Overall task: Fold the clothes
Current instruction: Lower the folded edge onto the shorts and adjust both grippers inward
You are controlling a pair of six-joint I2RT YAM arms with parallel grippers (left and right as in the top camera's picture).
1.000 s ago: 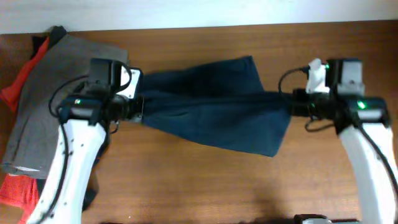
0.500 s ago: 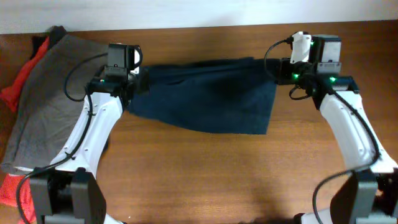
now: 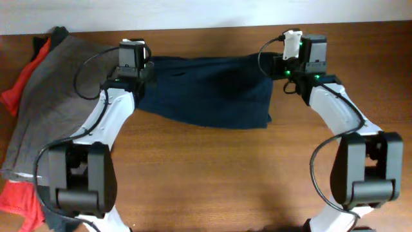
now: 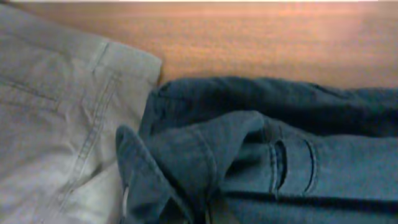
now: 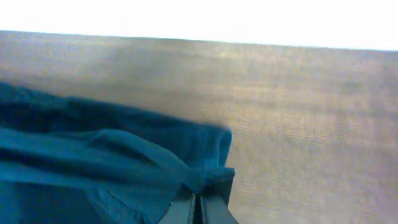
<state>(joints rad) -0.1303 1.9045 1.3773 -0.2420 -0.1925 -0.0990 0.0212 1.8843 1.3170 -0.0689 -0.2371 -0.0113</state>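
While left gripper (image 3: 146, 72) and right gripper (image 3: 278, 68) each clamp one end, the shorts (image 3: 206, 96) stretch between.

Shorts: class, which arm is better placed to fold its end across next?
Probably right. The right tool pinches the shorts over bare table; the left tool grips them beside the grey garment, which crowds it.

Even soft light; wrist views blurry; white glare along top edges.
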